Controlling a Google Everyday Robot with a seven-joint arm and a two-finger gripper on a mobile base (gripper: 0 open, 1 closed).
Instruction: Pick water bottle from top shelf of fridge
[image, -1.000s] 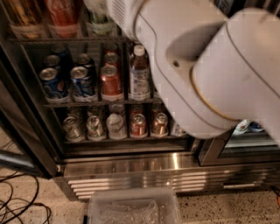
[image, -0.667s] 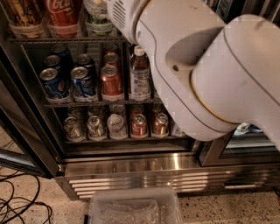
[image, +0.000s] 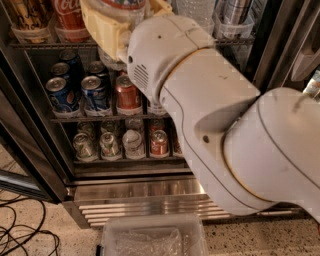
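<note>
Clearly the grasp is made and the step in hand is the withdrawal. The fridge fills the frame behind the white arm, which sweeps from the lower right up to the top centre. The top shelf runs along the upper edge of the frame. At the upper left-centre the gripper has its yellowish jaws clamped on the water bottle, one on each side. The bottle's clear base hangs below the shelf's front wire, so it looks to be already off the rack. Its long axis stands about vertical, base down; the cap end is cut off by the frame's top edge. Next, I judge, comes a pull down and outward, keeping the bottle upright.
</note>
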